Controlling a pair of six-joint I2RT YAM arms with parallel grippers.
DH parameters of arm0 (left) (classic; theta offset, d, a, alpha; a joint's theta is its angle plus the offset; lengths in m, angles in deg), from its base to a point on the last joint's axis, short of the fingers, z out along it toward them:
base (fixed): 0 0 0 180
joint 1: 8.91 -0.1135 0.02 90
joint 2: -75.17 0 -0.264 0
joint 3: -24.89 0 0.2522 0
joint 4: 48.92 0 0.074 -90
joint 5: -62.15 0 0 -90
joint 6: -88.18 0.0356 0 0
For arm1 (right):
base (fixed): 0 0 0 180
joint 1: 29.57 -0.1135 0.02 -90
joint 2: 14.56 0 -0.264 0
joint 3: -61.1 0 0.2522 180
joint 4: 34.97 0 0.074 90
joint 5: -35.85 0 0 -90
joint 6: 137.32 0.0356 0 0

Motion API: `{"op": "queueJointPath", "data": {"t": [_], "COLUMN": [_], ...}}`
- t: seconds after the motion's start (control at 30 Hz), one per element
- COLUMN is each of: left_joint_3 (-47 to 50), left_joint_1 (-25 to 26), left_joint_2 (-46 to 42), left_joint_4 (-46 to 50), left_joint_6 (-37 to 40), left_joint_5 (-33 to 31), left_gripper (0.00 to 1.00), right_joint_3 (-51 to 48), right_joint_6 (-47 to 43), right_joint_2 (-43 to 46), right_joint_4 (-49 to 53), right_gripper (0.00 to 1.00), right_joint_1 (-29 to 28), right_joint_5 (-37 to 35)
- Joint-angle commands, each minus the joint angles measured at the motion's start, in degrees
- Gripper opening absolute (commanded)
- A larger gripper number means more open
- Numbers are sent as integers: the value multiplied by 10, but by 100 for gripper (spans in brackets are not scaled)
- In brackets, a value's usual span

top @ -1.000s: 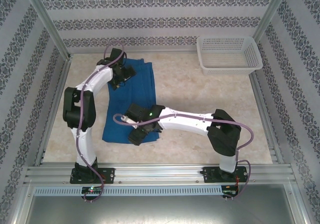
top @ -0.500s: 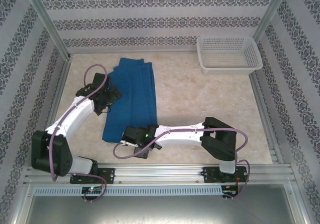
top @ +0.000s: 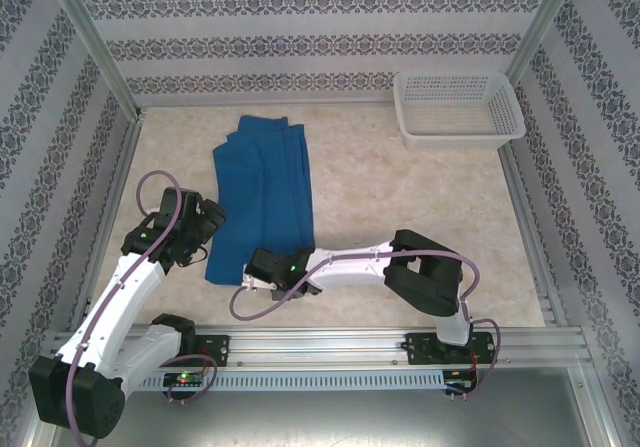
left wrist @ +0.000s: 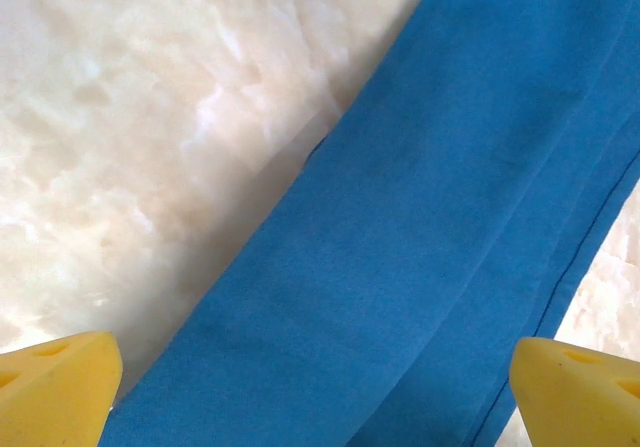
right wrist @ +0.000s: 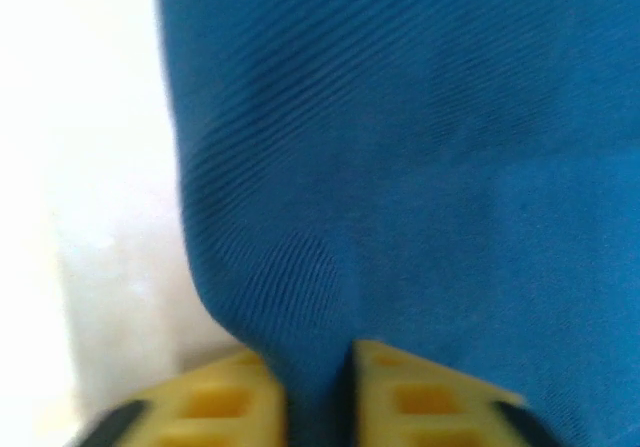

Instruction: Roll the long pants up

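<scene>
The left claw (top: 198,225) has pulled back from the far end of the long pants (top: 265,182). Now it hangs wide open by their near left side. The right claw (top: 260,279) has slid back to the near edge of the pants and pinches the cloth there.

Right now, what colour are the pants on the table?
Plain royal blue, with no pattern. The long pants show best in the top external view.

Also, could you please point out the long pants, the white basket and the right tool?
long pants (top: 265,192): top view, middle of the fabric.
white basket (top: 462,131): top view, near wall.
right tool (right wrist: 316,369): right wrist view, between its fingertips.
</scene>
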Motion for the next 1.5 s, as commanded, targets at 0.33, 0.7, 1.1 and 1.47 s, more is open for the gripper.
{"op": "queueJointPath", "data": {"t": [0.33,0.7,1.1,1.47], "left_joint_3": [4,-24,-11,0], "left_joint_1": [11,69,178,213], "left_joint_2": [-3,-17,-68,-119], "left_joint_4": [-22,56,138,196], "left_joint_6": [-7,-87,-244,-355], "left_joint_5": [26,16,-3,-180], "left_gripper": [100,85,100,100], "right_joint_3": [134,270,290,331], "right_joint_6": [69,70,68,82], "right_joint_2": [44,-16,-71,-58], "right_joint_4": [196,295,281,303], "right_gripper": [0,0,0,0], "right_joint_1": [22,84,113,160], "right_joint_5": [151,240,255,304]}}
